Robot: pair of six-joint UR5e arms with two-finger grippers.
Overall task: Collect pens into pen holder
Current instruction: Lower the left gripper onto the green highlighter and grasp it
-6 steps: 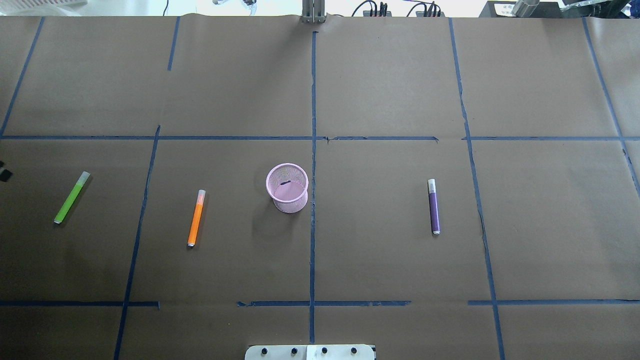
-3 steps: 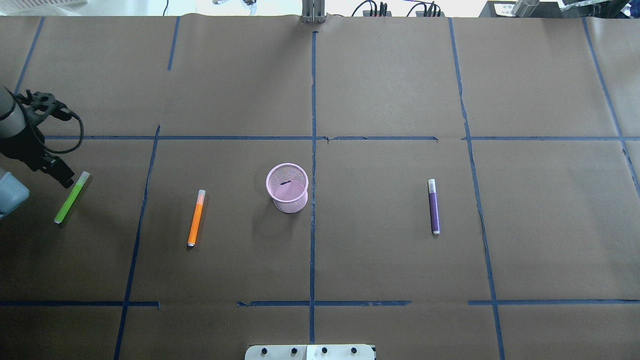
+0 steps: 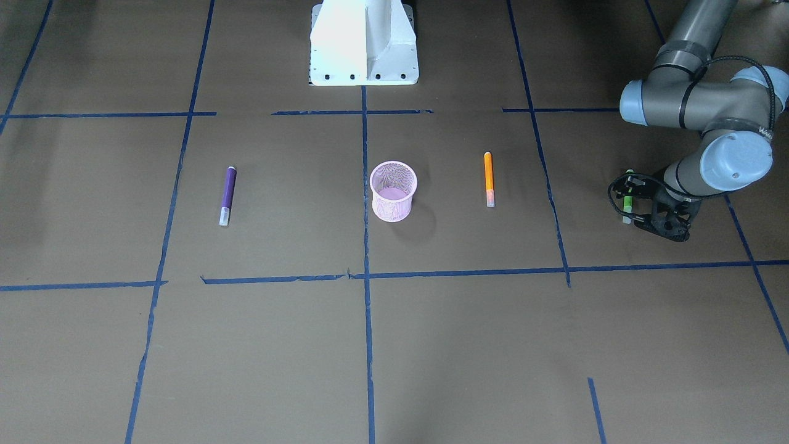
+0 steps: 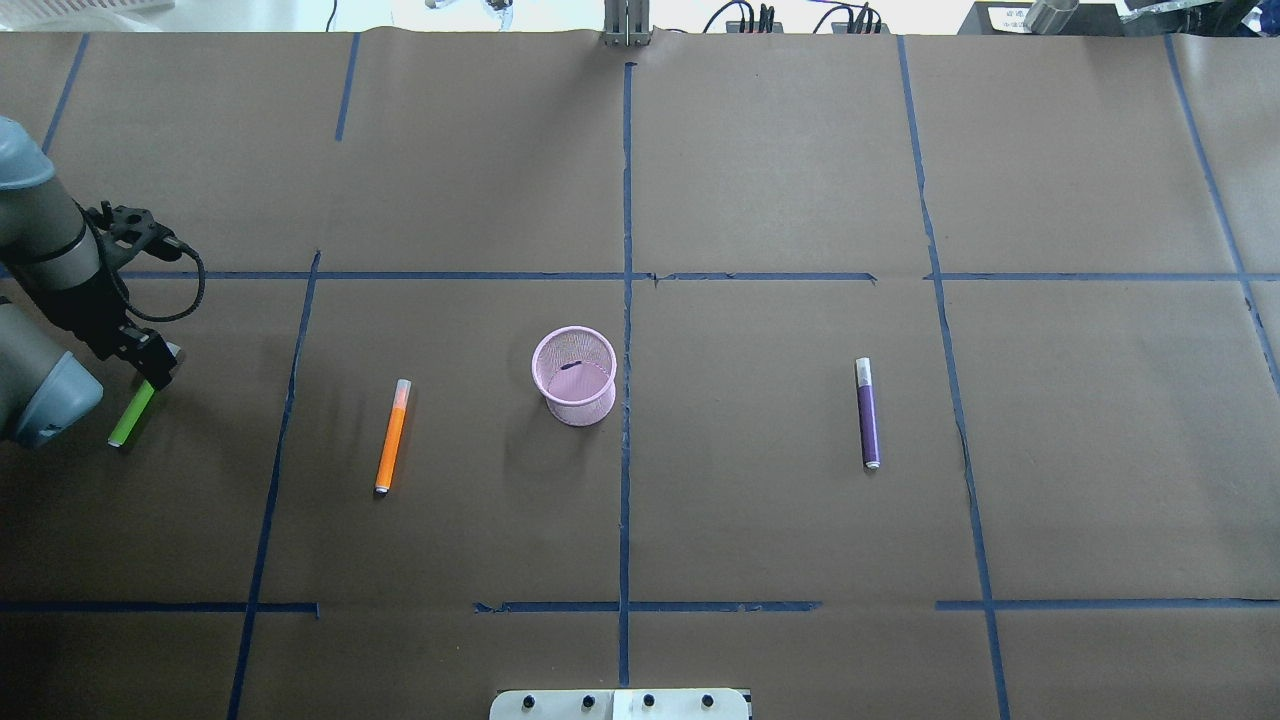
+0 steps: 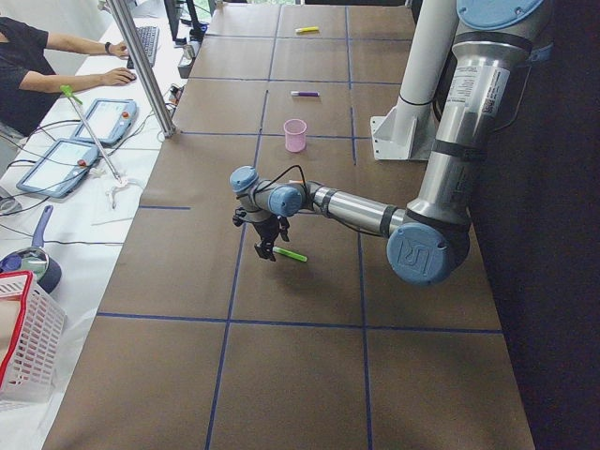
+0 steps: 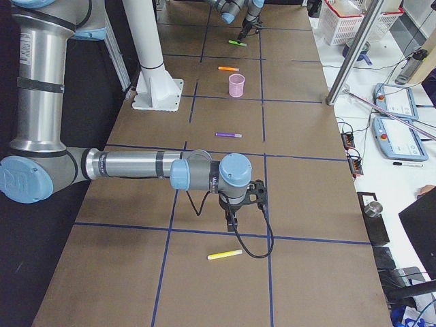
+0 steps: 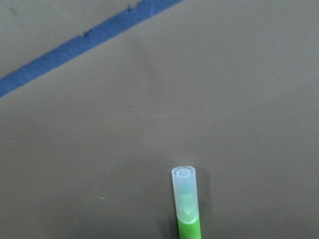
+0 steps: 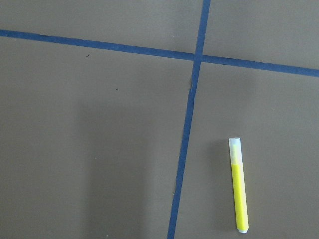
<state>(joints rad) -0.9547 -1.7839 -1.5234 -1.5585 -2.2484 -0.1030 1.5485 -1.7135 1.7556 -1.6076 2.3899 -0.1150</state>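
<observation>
Take the pink pen holder (image 4: 574, 375) as your mark: it stands upright on the brown paper, just beside the middle tape line. On the robot's left of it you have the orange pen (image 4: 392, 436) lying flat nearby, and the green pen (image 4: 132, 415) well beyond that. Your left gripper (image 4: 152, 368) hangs over the green pen's capped end. The wrist camera shows that pale cap resting on the paper with no finger in view, but the jaws stand wide open.

On the robot's right of the holder lies the purple pen (image 4: 868, 413), well apart from it. Much farther out on that side lies the yellow pen (image 6: 225, 255). The right gripper (image 6: 234, 219) points down between it and the holder. That gripper shows only in a side view, so you cannot tell its opening, but it holds nothing.
</observation>
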